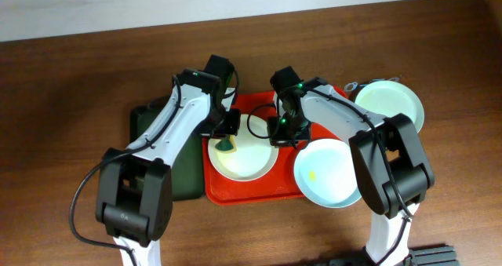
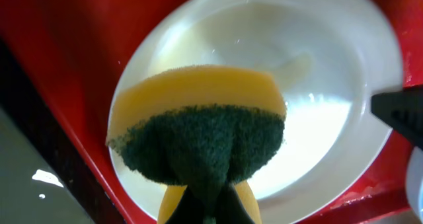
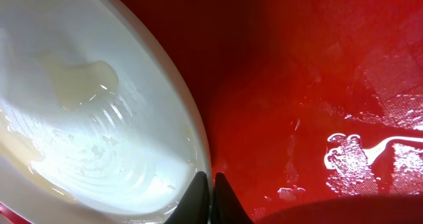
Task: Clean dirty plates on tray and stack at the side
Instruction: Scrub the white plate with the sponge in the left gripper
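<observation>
Nearest the robot, a smeared plate [image 1: 328,176] overhangs the right rim of the red tray [image 1: 235,192] beside the right arm. A dark green tray [image 1: 184,176] lies partly under the left arm.

On the red tray, a wet plate [image 1: 249,160] sits between both grippers. The left gripper [image 1: 226,133] is clamped on a yellow-and-green sponge [image 2: 198,128] over the plate's left rim. The right gripper [image 3: 210,196] is closed with its tips at the right rim, though whether it pinches the rim cannot be told.

Farther right, a third plate [image 1: 390,105] rests on the wooden table [image 1: 78,85], which lies bare to the left and far side.
</observation>
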Available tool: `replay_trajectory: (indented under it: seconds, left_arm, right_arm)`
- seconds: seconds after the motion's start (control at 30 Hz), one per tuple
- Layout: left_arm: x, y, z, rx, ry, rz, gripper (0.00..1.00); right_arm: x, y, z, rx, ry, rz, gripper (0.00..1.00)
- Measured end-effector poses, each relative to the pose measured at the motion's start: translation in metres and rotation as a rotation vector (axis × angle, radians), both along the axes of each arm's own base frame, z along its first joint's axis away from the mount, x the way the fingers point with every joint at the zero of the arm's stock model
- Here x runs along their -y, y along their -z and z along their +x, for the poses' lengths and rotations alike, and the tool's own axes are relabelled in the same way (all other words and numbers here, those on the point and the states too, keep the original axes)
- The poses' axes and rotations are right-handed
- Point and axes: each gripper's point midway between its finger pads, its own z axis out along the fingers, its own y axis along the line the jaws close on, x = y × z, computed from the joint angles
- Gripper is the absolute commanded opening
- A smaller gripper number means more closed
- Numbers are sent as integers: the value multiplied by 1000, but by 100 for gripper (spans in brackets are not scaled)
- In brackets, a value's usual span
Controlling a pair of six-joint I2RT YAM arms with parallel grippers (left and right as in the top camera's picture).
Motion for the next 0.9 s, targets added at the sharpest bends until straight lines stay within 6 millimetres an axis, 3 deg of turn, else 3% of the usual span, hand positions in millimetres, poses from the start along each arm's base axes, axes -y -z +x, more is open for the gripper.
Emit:
replay_trajectory:
  seconds: [0.3, 0.9]
  left_arm:
    - [-6, 37, -12, -17, -22, 10, 0]
    - [-5, 41, -10, -8, -46, 4, 0]
  right_arm:
    - [0, 0, 0, 0, 0, 0, 4]
    - [0, 0, 0, 1, 0, 1, 4]
